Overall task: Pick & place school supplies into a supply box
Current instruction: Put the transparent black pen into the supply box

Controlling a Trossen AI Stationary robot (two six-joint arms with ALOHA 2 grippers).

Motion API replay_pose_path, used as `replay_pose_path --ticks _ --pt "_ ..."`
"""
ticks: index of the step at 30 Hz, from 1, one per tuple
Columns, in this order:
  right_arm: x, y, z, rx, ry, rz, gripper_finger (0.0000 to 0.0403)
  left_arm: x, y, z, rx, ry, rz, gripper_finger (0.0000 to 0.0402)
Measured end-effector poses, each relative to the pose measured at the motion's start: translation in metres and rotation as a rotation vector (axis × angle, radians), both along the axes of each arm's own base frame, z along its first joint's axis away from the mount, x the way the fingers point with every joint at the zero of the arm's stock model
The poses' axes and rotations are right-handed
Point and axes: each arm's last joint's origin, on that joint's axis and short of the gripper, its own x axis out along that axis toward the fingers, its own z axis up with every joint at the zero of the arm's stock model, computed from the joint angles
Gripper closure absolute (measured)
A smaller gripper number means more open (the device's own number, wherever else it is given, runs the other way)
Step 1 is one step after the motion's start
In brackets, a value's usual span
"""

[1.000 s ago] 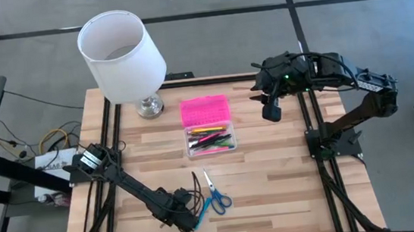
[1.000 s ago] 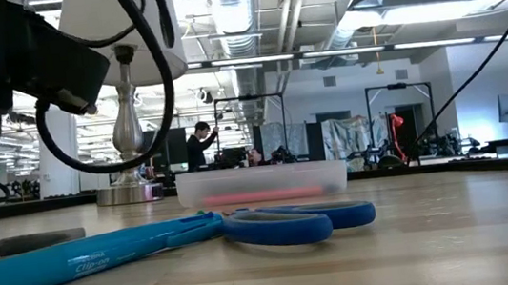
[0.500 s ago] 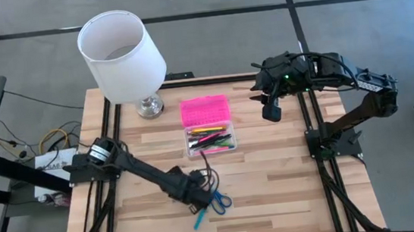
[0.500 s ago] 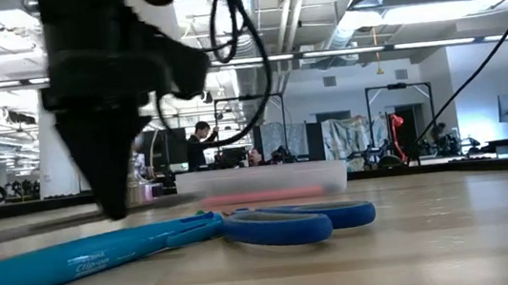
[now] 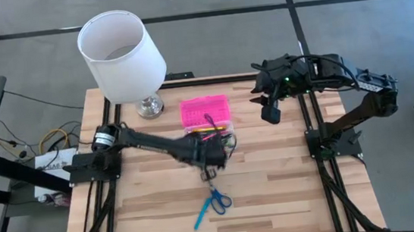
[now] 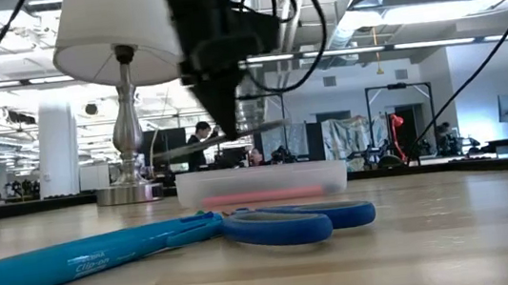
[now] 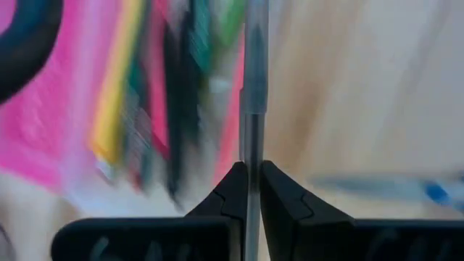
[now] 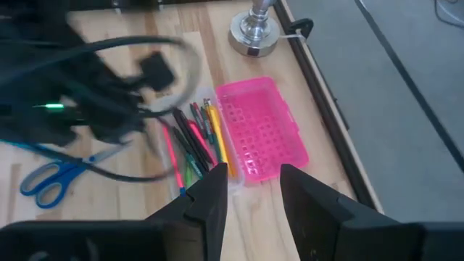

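My left gripper [image 5: 208,163] hovers over the near side of the supply box [image 5: 209,142], shut on a thin dark pen [image 6: 178,151]. The clear box holds several coloured pens [image 8: 192,138]. Its pink ribbed lid [image 5: 205,110] lies open on the table behind it. Blue-handled scissors [image 5: 216,199] and a blue pen [image 5: 200,217] lie flat on the table nearer the front edge. My right gripper [image 8: 250,185] hangs open, high over the table's far right. My left gripper pinches the pen's shaft [image 7: 251,156] between its two fingertips [image 7: 233,190], partway along its length. The fingers point steeply down from above. The pen hangs nearly level, clear of the table, and sticks out on both sides of the fingers [image 6: 223,108].
A white-shaded lamp [image 5: 121,52] stands on its metal base [image 5: 149,105] at the far left, close to the lid. Bare wood lies right of the box and along the front edge. Black frame rails [image 5: 311,132] run along both table sides.
My left gripper has swung from the near left part of the table toward the far edge and the supply box, rising and rolling as it went. The dark pen has come up off the table with it. Scissors and blue pen have stayed where they were.
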Motion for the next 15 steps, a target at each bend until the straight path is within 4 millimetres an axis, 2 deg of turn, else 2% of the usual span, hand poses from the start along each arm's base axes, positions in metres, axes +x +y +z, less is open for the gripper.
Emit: replay_pose_path --ticks 8,15 --pt "0.001 0.010 0.000 0.066 -0.017 -0.025 0.0281 0.017 0.065 0.004 0.066 -0.057 -0.102 0.0391" --pt "0.001 0.020 -0.001 0.127 -0.028 -0.044 0.0281 0.015 0.098 0.003 0.055 -0.022 -0.183 0.0391"
